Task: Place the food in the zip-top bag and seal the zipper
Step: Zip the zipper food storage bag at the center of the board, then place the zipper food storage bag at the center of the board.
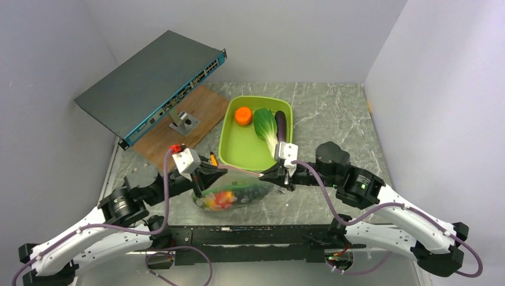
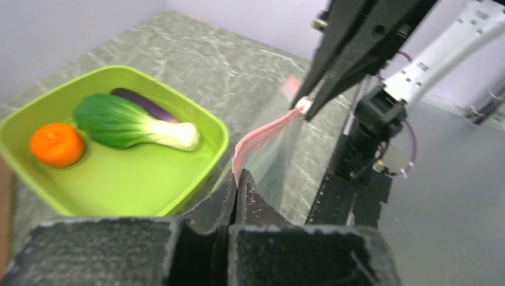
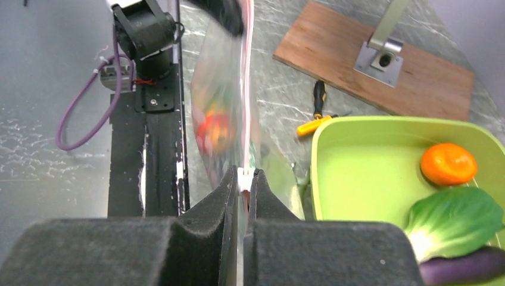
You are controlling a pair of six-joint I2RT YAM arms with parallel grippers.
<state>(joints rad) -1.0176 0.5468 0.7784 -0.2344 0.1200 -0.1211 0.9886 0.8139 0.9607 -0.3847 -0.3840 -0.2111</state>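
My left claw (image 2: 238, 179) is pinched tight on one end of the zipper (image 2: 262, 134), the pale pink strip along the mouth of the zip-top bag (image 1: 229, 193). My right claw (image 3: 245, 176) is pinched tight on the other end, so the strip runs in a shallow curve from one claw to the other. Whether the strip is sealed along its length, I cannot tell.

The clear, floppy bag hangs below the strip, between my two arms and close to the near edge of the table (image 1: 333, 113). Inside it are blurred toy foods: a red toy (image 1: 223, 198) and something dark green. I cannot make them out further.

Just behind the bag stands a lime-green tub (image 1: 225, 134). In it lie an orange (image 1: 243, 115), a bok choy (image 1: 266, 125) and a purple eggplant (image 1: 280, 124) in a row, the bok choy touching the eggplant. A yellow-and-black-handled tool (image 3: 314, 123) lies on the table just beside the tub, near a wooden board (image 1: 205, 104).
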